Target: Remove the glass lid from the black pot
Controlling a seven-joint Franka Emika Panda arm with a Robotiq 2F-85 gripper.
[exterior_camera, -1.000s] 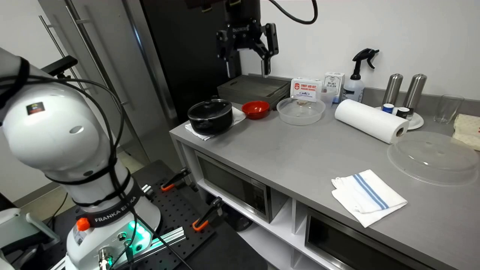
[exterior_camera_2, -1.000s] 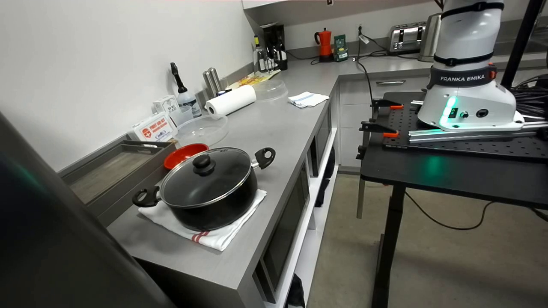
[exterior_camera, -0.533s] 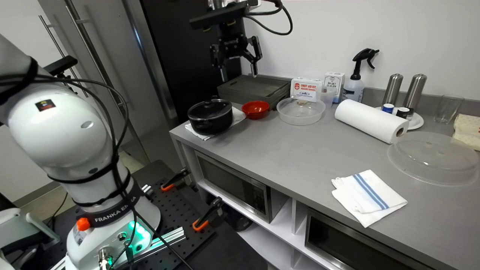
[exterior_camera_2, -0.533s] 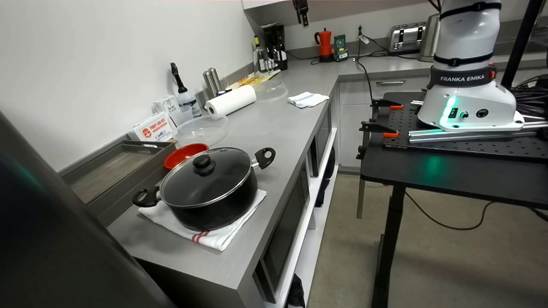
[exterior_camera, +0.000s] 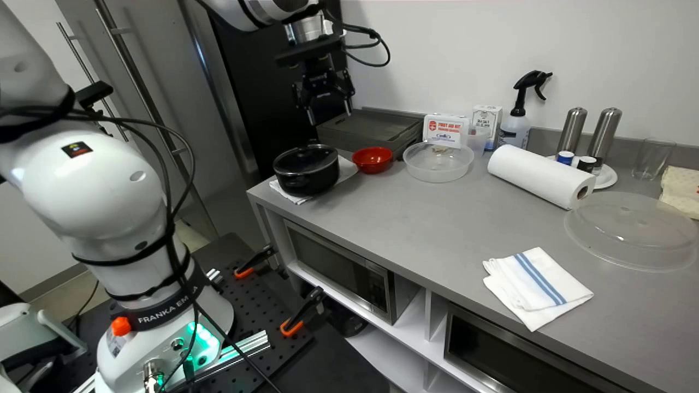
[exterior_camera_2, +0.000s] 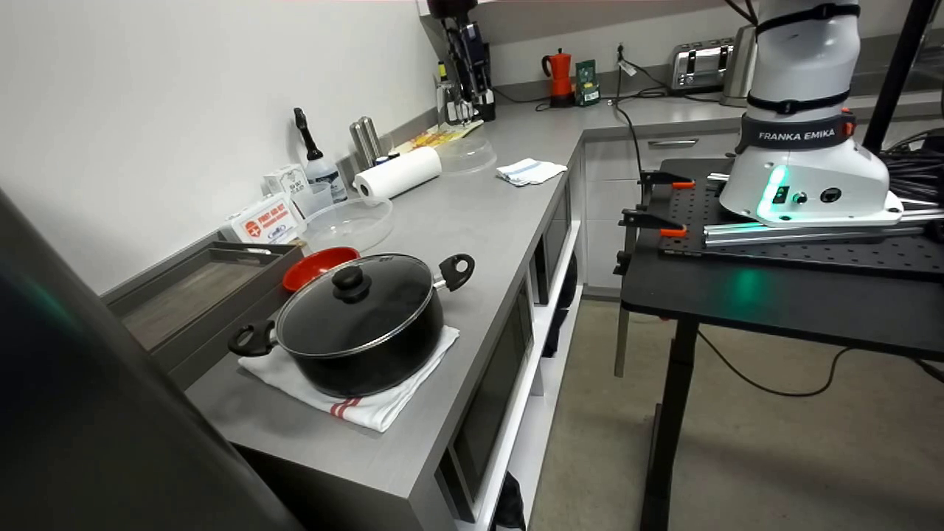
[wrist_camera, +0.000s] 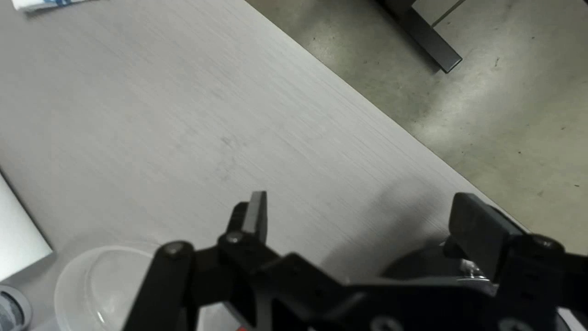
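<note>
The black pot (exterior_camera: pixel 311 184) stands on a folded towel at the counter's end in both exterior views, with its side handles and dark wall plain here (exterior_camera_2: pixel 376 371). The glass lid (exterior_camera_2: pixel 391 302) lies flat on the pot, its black knob upright at the middle; it also shows in an exterior view (exterior_camera: pixel 306 158). My gripper (exterior_camera: pixel 330 112) is open and empty, pointing down, above and behind the pot and apart from it. In the wrist view its fingers (wrist_camera: pixel 360 202) are wide apart; part of the pot (wrist_camera: pixel 422 262) shows behind them, mostly hidden.
A red bowl (exterior_camera: pixel 372 160) sits beside the pot, with a grey wooden tray (exterior_camera: pixel 371 128) behind. A clear round dish (exterior_camera: pixel 438 164), first aid box (exterior_camera: pixel 445 130) and paper towel roll (exterior_camera: pixel 538 174) stand along the counter. A dark fridge side (exterior_camera_2: pixel 110 413) stands close to the counter's end.
My gripper has moved down and to the left in an exterior view, toward the pot, staying open. It has come into sight at the top of another exterior view. The pot and lid have not moved.
</note>
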